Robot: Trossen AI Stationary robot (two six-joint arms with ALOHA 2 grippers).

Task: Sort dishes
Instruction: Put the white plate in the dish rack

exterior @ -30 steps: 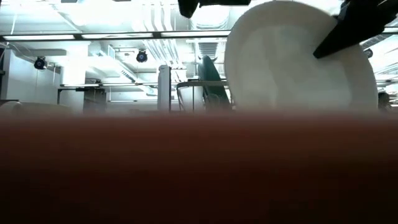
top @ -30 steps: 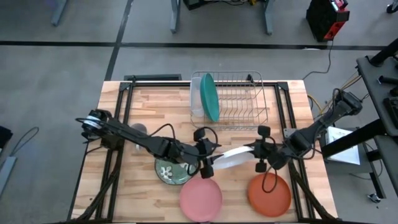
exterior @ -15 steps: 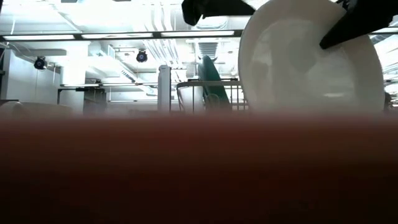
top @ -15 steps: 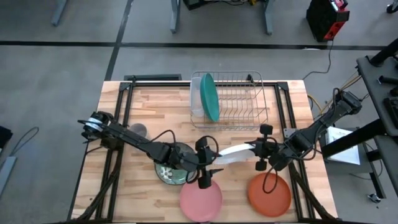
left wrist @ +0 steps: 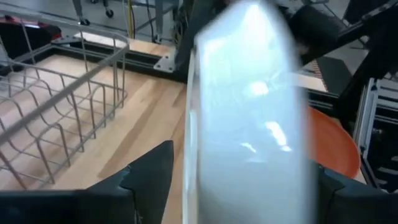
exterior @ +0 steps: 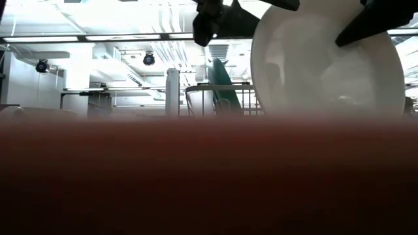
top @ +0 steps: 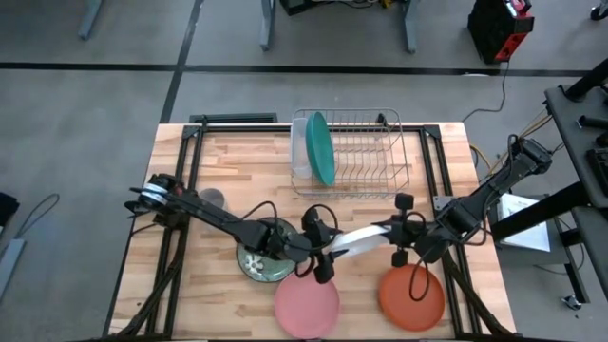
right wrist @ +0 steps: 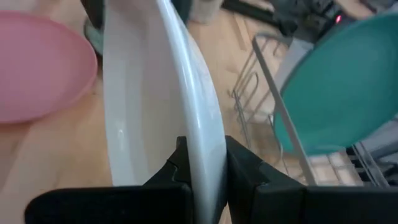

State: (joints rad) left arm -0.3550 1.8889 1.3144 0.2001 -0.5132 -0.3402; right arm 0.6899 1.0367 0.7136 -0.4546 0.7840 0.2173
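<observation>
I've got the white bowl (top: pixel 353 239) up off the table on edge, just in front of the wire dish rack (top: pixel 348 152), w/ both arms at it. Right gripper (top: pixel 391 231) has its fingers clamped on the bowl's rim; the right wrist view shows the two dark fingers pinching the thin white edge (right wrist: pixel 202 158). Left gripper (top: pixel 326 255) is at the bowl's other end. In the left wrist view its fingers (left wrist: pixel 152 171) stand apart on either side of the bowl (left wrist: pixel 249 124), not pressed on it as far as I can tell.

Low view: bowl (exterior: pixel 326 65) hangs tilted, dark gripper parts at its top edge on both sides.

Large teal plate (top: pixel 320 147) stands upright in the rack's left end. Other dishes, all on the table in front of the rack: dark green plate with white flowers (top: pixel 258 262) front-left, partly under the left arm; pink plate (top: pixel 307 307) farther front, near the table edge; orange-red plate (top: pixel 411 296) front-right, below the right gripper. Small grey mug (top: pixel 213 198) sits left of the rack, by the left arm.
</observation>
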